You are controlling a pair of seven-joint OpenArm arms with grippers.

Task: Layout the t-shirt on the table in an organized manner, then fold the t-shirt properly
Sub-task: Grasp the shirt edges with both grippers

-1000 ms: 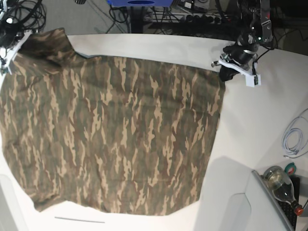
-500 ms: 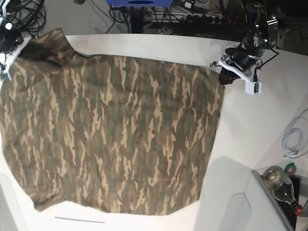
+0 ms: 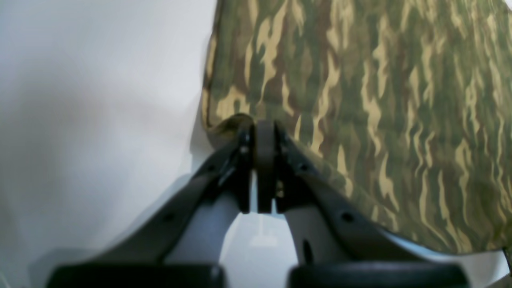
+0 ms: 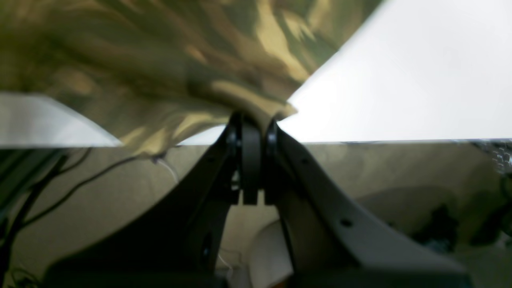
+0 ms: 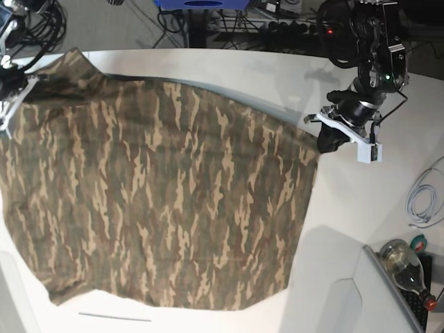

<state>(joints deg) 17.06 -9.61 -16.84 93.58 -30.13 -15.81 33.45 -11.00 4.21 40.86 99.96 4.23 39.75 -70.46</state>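
The camouflage t-shirt [image 5: 173, 194] lies spread wide over the white table [image 5: 388, 159], its far edge raised a little between the two arms. At the shirt's far right corner in the base view, my left gripper [image 5: 325, 137] is shut on the cloth. The left wrist view shows the closed jaws of the left gripper [image 3: 264, 129] pinching the hem corner of the t-shirt [image 3: 380, 80]. My right gripper [image 5: 12, 89] holds the far left corner at the table's edge. In the right wrist view the right gripper [image 4: 251, 120] is shut on a fold of the t-shirt [image 4: 140, 48].
A glass bottle [image 5: 406, 267], tape rolls [image 5: 420, 243] and a white cable [image 5: 423, 198] sit at the table's right edge. A thin dark seam line [image 5: 114, 317] runs near the front. Cables and equipment [image 5: 277, 28] lie beyond the far edge.
My left gripper has moved toward the front of the table with the shirt corner in it. The shirt's far edge has lifted and tightened. The right gripper shifted slightly, still holding.
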